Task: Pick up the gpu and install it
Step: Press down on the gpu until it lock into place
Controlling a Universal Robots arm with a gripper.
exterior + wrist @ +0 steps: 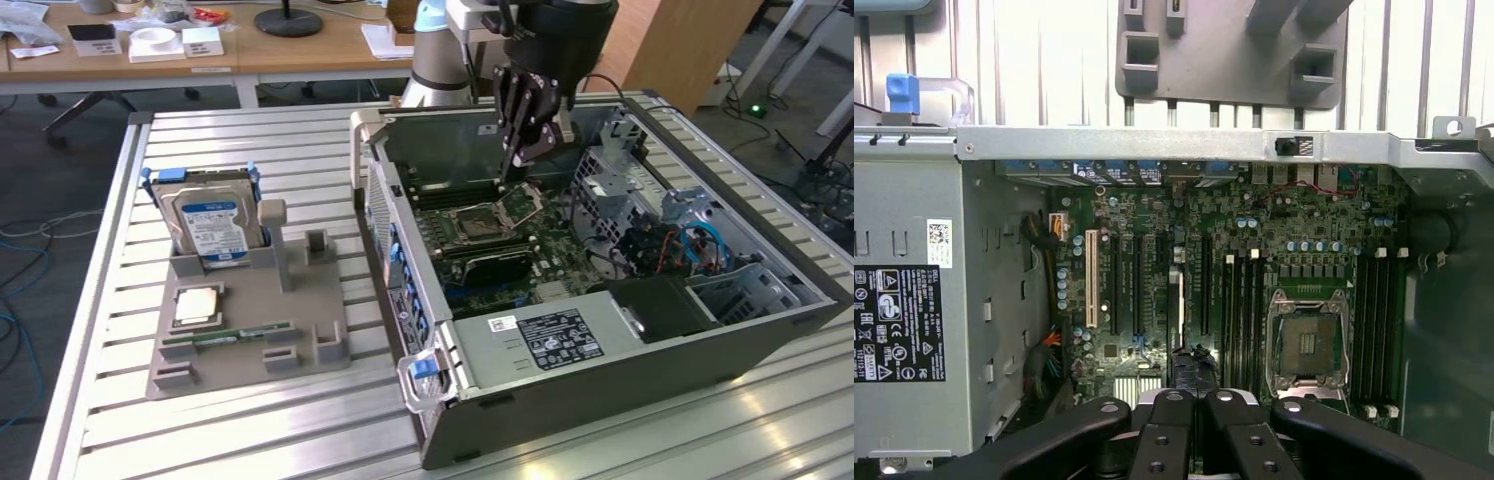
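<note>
Gripper [521,150] over open case [601,400], my fingers shut and empty above mobo slots [1135,285]. Step: install; card not yet seated. Seating needs edge parallel w/ slot.

Your open computer case [587,330] lies at the exterior view's right; the parts holder [240,340], hard drive [214,225] standing in it, sits left.
</note>
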